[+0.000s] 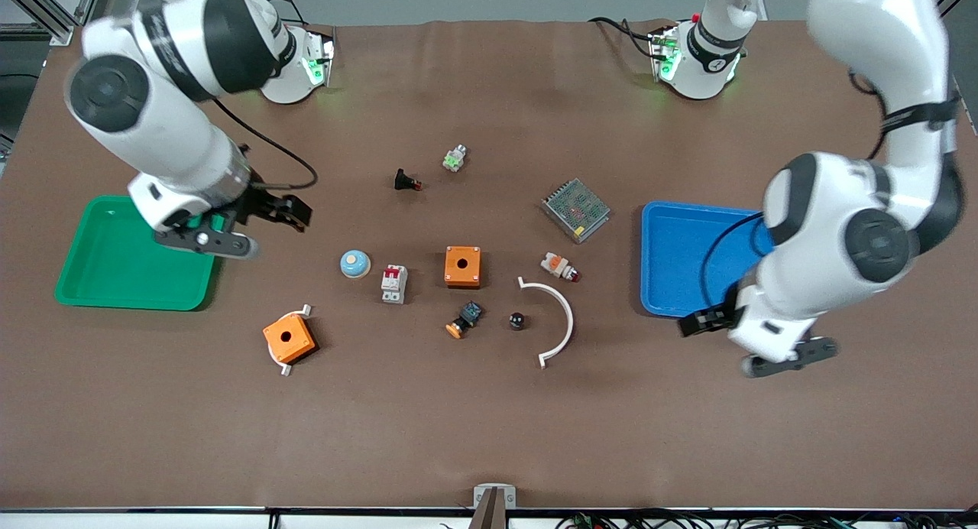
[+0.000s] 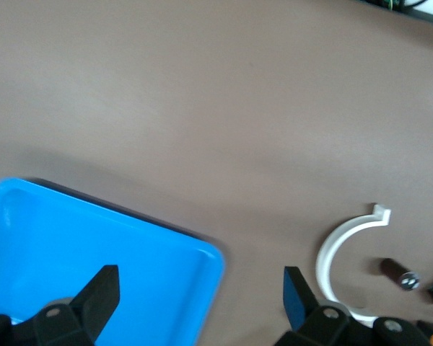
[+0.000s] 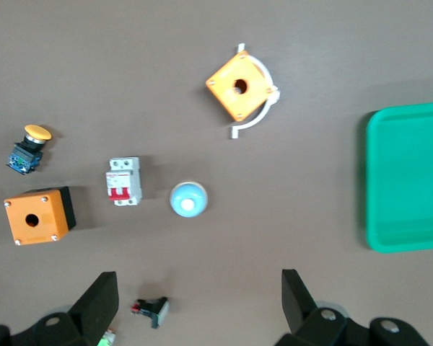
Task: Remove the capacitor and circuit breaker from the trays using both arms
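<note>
Capacitor [image 1: 517, 320] and breaker [image 1: 394, 283] lie apart on the counter [image 1: 489, 422]. Left pincer [image 1: 752, 345], released, hangs beside the blue tray [image 1: 672, 238]; right pincer [image 1: 256, 227], released, beside the green tray [image 1: 114, 277].

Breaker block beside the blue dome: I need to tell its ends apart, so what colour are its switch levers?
Red, on the light grey-white breaker; right wrist view shows it best.

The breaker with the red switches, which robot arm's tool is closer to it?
The right one. The right tool is over the table between the green tray and the breaker. The left tool is by the blue tray, toward the left arm's end.
</note>
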Available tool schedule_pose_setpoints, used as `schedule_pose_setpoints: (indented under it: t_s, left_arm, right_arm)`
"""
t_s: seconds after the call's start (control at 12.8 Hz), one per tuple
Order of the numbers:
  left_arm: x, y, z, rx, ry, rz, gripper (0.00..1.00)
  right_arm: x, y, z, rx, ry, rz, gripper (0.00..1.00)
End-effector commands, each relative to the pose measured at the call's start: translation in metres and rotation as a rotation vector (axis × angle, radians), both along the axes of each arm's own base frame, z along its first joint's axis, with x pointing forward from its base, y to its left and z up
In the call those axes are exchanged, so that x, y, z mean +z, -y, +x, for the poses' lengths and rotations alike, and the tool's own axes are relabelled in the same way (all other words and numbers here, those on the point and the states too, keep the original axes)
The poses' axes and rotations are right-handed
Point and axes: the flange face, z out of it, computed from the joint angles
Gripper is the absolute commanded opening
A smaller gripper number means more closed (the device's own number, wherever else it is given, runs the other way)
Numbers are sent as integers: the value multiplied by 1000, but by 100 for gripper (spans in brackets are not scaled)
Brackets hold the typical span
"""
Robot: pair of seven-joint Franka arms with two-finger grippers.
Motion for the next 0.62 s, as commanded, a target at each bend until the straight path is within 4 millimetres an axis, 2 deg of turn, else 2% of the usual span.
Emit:
schedule_pose_setpoints:
  t_s: [0.0, 0.08, 0.16, 0.31, 0.39, 0.55]
  left_arm:
    - [43, -64, -29, -111, 34, 21, 100]
    - [52, -84, -39, -160, 33, 28, 100]
    - [64, -95, -47, -193, 42, 33, 100]
    - [94, -99, -61, -242, 55, 40, 100]
    - [112, -102, -68, -247, 80, 48, 100]
    - [142, -101, -86, -244, 79, 69, 100]
  right_arm:
    - [41, 65, -11, 71, 25, 20, 100]
    - [51, 88, -15, 84, 23, 30, 100]
    - [62, 105, -22, 107, 21, 41, 100]
    - [73, 143, -31, 123, 7, 57, 100]
    - [76, 164, -36, 135, 0, 63, 100]
    - [75, 194, -38, 162, -2, 68, 100]
